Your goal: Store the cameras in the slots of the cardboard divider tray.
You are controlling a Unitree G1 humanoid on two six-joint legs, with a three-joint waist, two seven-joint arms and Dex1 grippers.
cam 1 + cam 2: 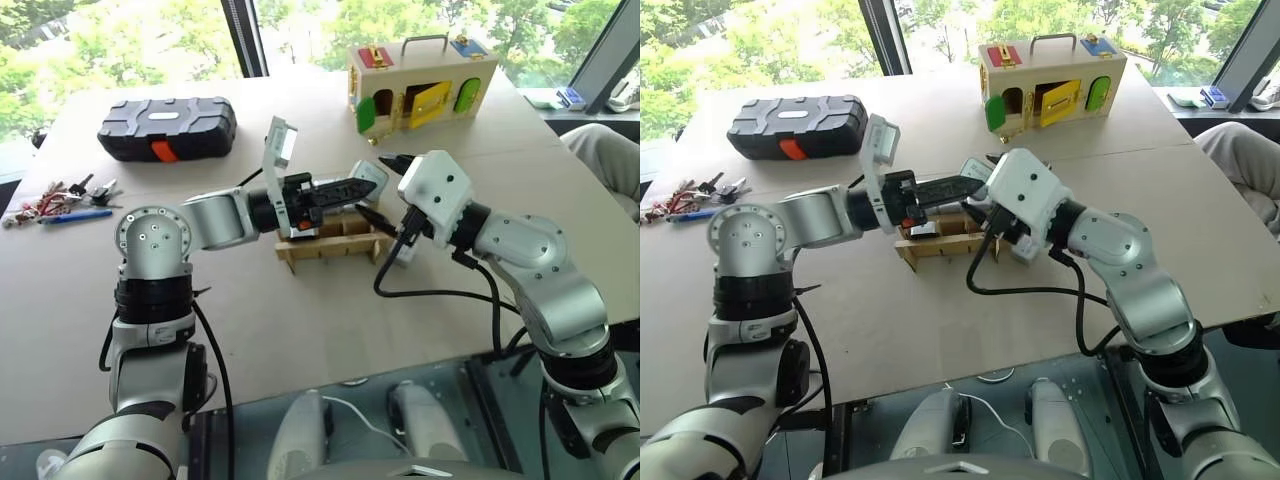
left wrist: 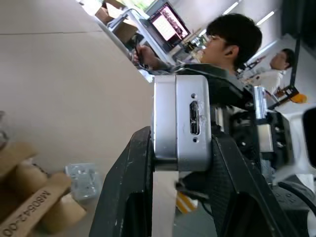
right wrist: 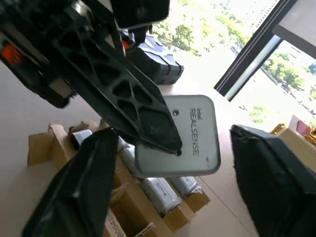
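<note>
A silver-grey camera (image 2: pixel 182 121) sits pinched between the two black fingers of my left gripper (image 1: pixel 365 186), which is shut on its sides and holds it level above the table. My right gripper (image 1: pixel 384 190) stands open around the same camera (image 3: pixel 190 136), one finger (image 3: pixel 79 187) on each side and apart from it. Just below both grippers rests the cardboard divider tray (image 1: pixel 325 245). Several cameras (image 3: pixel 158 190) lie in its slots.
A black plastic case (image 1: pixel 167 127) lies at the back left. A wooden box with colourful doors (image 1: pixel 420 85) stands at the back right. Keys (image 1: pixel 60 198) lie near the left edge. A person's sleeve (image 1: pixel 605 150) shows beyond the table's right edge.
</note>
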